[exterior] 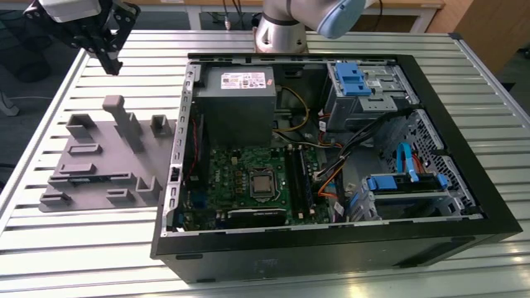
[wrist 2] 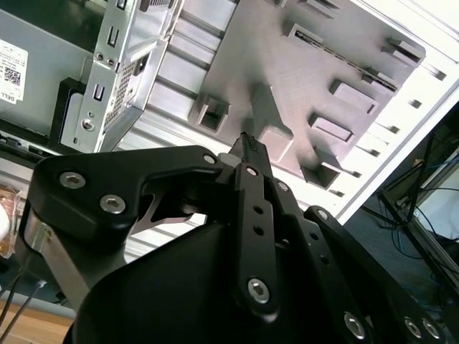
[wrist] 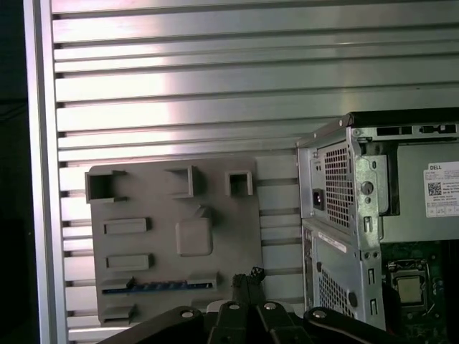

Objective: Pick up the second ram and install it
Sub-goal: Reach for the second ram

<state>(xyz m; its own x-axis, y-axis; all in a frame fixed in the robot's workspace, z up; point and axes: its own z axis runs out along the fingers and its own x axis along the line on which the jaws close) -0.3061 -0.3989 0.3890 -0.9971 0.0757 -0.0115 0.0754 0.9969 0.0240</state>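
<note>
The second ram [wrist: 158, 286] is a thin dark-blue stick lying in a long slot of the grey holder [wrist: 215, 193]. In the exterior view the ram [exterior: 83, 179] shows as a dark line near the holder's [exterior: 99, 155] front. My gripper [exterior: 108, 62] hangs high above the table's far corner at the exterior view's left, beyond the holder and apart from it. Its black fingertips [wrist: 252, 275] meet with nothing between them, and the second wrist view shows the gripper [wrist 2: 247, 142] shut the same way. The ram slots [exterior: 295, 180] lie beside the processor on the green motherboard [exterior: 232, 180].
An open black computer case [exterior: 331, 248] lies on the slatted metal table [exterior: 83, 248], right of the holder. Inside are a grey power supply [exterior: 236, 93], cables [exterior: 364, 133] and blue drive clips [exterior: 352, 77]. The arm's base [exterior: 280, 34] stands behind the case.
</note>
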